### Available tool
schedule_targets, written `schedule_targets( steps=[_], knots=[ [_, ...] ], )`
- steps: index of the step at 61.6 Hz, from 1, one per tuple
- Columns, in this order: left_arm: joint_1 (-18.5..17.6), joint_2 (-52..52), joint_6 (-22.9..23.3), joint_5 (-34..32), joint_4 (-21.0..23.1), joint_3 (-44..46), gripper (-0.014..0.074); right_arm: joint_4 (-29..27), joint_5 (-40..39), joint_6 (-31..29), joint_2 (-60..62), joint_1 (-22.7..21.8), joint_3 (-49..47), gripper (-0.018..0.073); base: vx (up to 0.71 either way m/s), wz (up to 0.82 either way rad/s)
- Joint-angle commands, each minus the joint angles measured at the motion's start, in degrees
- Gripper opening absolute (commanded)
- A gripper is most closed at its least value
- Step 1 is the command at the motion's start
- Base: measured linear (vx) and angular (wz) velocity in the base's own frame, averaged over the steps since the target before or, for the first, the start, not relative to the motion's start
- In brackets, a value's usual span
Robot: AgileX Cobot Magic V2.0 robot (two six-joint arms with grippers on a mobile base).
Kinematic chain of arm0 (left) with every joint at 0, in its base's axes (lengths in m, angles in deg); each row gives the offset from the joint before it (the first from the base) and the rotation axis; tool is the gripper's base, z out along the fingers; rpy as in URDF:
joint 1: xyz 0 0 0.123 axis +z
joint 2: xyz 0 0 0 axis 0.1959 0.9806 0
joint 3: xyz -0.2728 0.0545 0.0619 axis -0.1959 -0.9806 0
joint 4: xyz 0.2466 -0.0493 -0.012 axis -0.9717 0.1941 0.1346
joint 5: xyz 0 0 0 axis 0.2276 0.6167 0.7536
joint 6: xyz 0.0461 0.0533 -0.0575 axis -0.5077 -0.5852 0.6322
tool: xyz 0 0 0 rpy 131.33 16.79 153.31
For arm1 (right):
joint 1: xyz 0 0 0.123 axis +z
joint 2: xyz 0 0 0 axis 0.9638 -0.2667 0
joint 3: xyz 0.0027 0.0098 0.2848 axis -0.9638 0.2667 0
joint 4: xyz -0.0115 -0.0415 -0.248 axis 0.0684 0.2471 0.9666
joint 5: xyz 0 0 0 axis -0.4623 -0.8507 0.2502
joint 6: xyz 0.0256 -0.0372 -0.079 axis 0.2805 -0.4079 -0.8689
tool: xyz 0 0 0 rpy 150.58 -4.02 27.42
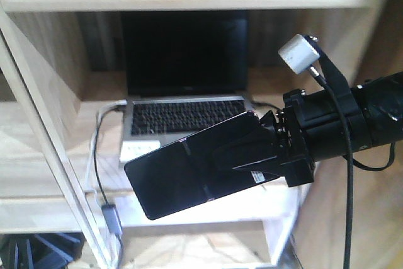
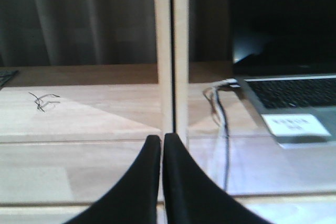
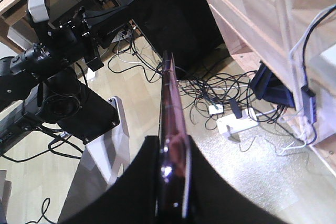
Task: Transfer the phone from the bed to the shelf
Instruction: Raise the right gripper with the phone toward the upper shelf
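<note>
I see my 2 left fingers [image 2: 184,192] closed against each other, level in front of the shelf [image 2: 105,156]. Its pale upright post [image 2: 170,51] stands straight ahead of the tips. To their right sits an open laptop [image 2: 286,56] with a white cable [image 2: 223,108] beside it. A thin black wire [image 2: 43,101] lies far left.

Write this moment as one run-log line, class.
right pincer: shut on phone | phone: in air, not on shelf | left pincer: shut, empty
</note>
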Motion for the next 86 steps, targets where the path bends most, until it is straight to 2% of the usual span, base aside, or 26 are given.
schedule_targets(
  steps=[1,39,86],
  knots=[
    [0.1,-0.3,0.0,-4.0,0.6,-0.4,0.0001,-5.0,4.3,-0.3,1.6,0.0,-1.6,-0.0002,0.25,0.17],
    [0.1,-0.3,0.0,-4.0,0.6,-0.4,0.0001,-5.0,4.3,-0.3,1.6,0.0,-1.6,-0.0002,0.18,0.03],
    [0.1,-0.3,0.0,-4.0,0.6,-0.4,0.0001,-5.0,4.3,-0.3,1.6,0.0,-1.6,-0.0002,0.01,0.01]
  ],
)
